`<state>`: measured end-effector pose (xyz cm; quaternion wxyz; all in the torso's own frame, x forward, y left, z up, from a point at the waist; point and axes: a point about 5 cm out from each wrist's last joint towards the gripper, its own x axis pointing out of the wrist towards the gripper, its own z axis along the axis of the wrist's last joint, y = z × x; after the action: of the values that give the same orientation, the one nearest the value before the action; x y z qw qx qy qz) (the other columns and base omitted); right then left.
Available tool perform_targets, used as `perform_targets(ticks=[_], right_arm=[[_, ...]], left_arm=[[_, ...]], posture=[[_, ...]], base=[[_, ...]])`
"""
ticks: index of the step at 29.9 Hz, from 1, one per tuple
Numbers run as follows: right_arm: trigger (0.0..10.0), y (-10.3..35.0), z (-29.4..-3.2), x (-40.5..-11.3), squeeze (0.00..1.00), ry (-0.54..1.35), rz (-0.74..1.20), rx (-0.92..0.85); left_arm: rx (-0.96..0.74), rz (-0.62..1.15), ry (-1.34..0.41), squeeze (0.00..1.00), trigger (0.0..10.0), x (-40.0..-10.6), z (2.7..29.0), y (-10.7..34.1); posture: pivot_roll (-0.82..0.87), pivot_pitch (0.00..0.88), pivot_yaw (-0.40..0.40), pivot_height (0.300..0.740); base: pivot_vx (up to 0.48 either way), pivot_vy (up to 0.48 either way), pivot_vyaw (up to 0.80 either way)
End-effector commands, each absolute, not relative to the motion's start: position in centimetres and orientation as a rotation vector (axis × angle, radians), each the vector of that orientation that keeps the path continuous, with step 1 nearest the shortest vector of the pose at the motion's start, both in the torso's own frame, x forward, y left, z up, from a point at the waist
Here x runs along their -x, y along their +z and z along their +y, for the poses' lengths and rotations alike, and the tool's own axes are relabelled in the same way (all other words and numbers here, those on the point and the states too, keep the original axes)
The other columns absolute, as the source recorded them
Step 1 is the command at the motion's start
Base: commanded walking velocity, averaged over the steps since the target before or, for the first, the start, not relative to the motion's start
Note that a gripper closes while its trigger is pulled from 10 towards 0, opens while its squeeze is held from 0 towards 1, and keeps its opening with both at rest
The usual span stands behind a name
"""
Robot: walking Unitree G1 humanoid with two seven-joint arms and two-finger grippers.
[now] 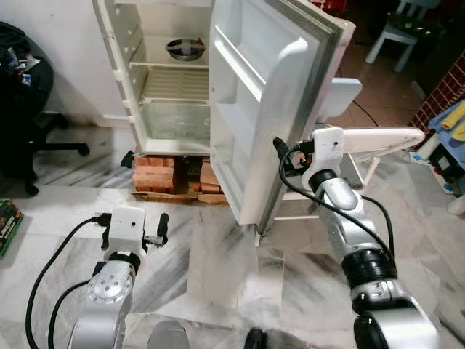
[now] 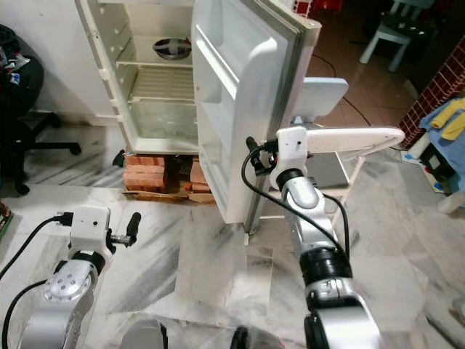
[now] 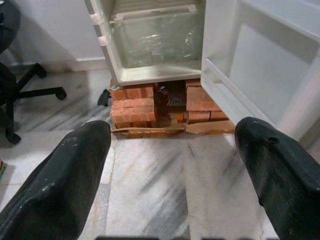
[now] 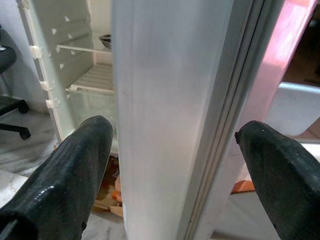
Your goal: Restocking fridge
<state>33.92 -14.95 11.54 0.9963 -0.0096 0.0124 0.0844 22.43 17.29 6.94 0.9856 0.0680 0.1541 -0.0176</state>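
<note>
A white fridge (image 1: 156,87) stands open on a stack of red bricks (image 1: 163,174). Its shelves are bare except for a metal bowl (image 1: 185,49) on the upper shelf. The open door (image 1: 254,109) swings toward me, with empty door racks. My right gripper (image 4: 175,132) is open at the door's free edge, one black finger (image 4: 75,170) on the inner side and the other on the outer side. My left gripper (image 3: 172,132) is open and empty, low over the marble floor in front of the bricks.
A black office chair (image 1: 22,109) stands at the left by the wall. A white ironing-board-like table (image 1: 385,137) sits right behind the door. A green box (image 1: 6,225) lies on the floor at the far left. A white small chair (image 1: 407,29) stands at the back right.
</note>
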Motion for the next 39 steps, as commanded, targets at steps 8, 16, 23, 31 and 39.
perform_targets(ticks=[8, 16, 23, 31, 39], right_arm=[[10.0, 12.8, -15.8, -34.0, 0.0, 0.077, -0.047, 0.047], [10.0, 12.4, -16.9, -33.4, 0.0, 0.004, -0.039, 0.044], [10.0, 9.8, -17.9, -31.1, 0.0, 0.018, 0.07, 0.085], [10.0, 11.6, -19.8, -33.1, 0.0, -0.096, 0.021, 0.084], [10.0, 14.4, -19.5, -35.6, 0.0, -0.076, -0.049, 0.022]], left_arm=[[-0.147, 0.302, -0.035, 0.0, 10.0, -22.7, 17.2, 7.1], [-0.145, 0.339, -0.031, 0.0, 10.0, -22.3, 17.0, 6.5], [-0.148, 0.347, -0.031, 0.0, 10.0, -22.3, 17.1, 6.4], [-0.152, 0.355, -0.028, 0.0, 10.0, -22.1, 17.1, 6.3], [-0.152, 0.365, -0.011, 0.0, 10.0, -21.5, 17.5, 6.5]], posture=[[0.21, 0.077, -0.052, 0.74], [0.21, 0.074, -0.06, 0.74], [0.2, 0.078, -0.061, 0.74], [0.2, 0.093, -0.049, 0.74], [0.23, 0.123, -0.047, 0.74]], base=[[0.338, 0.0, 0.0], [0.0, 0.0, 0.0], [0.0, 0.0, 0.0], [0.0, 0.0, 0.0], [0.0, 0.0, 0.0]])
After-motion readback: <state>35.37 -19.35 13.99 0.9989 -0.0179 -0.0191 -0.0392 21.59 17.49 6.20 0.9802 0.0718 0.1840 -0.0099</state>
